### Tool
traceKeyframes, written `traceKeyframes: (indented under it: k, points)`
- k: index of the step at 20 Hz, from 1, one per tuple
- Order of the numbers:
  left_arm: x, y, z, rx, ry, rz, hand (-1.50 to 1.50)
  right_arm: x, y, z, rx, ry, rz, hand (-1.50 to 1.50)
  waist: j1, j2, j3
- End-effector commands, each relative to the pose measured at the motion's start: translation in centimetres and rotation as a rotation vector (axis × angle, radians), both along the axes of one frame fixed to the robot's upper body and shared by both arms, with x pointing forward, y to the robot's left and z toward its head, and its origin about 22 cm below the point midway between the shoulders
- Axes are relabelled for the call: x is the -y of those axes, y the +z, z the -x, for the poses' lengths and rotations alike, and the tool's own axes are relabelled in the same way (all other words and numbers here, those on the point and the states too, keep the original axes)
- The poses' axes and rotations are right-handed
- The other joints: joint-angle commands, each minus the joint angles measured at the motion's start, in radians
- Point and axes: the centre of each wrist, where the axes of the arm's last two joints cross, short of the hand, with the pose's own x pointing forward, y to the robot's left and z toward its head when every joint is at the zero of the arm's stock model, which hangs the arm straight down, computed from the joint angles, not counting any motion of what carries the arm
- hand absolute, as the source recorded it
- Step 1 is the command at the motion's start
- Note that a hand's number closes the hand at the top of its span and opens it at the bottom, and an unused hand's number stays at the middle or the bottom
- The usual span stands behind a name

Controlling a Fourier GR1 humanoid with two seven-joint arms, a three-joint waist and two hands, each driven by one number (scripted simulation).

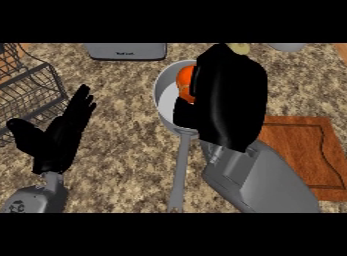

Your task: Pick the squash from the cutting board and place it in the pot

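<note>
Squash (185, 84): we are clasping it in right hand (224, 100) over pot (163, 95); judging it firm, smooth; gripping mid-body. Left hand (58, 135) relaxed.

Right hand (224, 102) up at center-right of frame, fingers curled, grey forearm slanting down toward lower right. Left hand (58, 132) at left, open, fingers up, just resting.
</note>
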Motion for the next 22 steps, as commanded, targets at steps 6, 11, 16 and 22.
traceKeyframes:
  k: [6, 11, 16, 22]
  points:
    - [1.1, 0.7, -0.8, 0.019, -0.029, 0.015, 0.00, 1.1, -2.9, -3.3, -0.240, -0.199, -0.322, -1.50, 0.025, 0.011, 0.002]
    - [1.0, -0.1, 0.3, 0.009, -0.021, 0.009, 0.00, 2.3, -2.8, -3.3, -0.175, -0.137, -0.513, -1.50, 0.025, 0.006, 0.002]
    - [0.2, -0.8, 0.2, -0.001, -0.022, -0.004, 0.00, 2.6, -2.6, -2.0, 0.143, -0.104, -0.602, -1.50, 0.008, 0.002, 0.002]
    - [1.0, -0.2, 0.0, -0.003, 0.017, 0.013, 0.00, 4.9, -2.3, -0.8, 0.323, -0.211, -0.661, -1.50, -0.020, -0.003, 0.002]
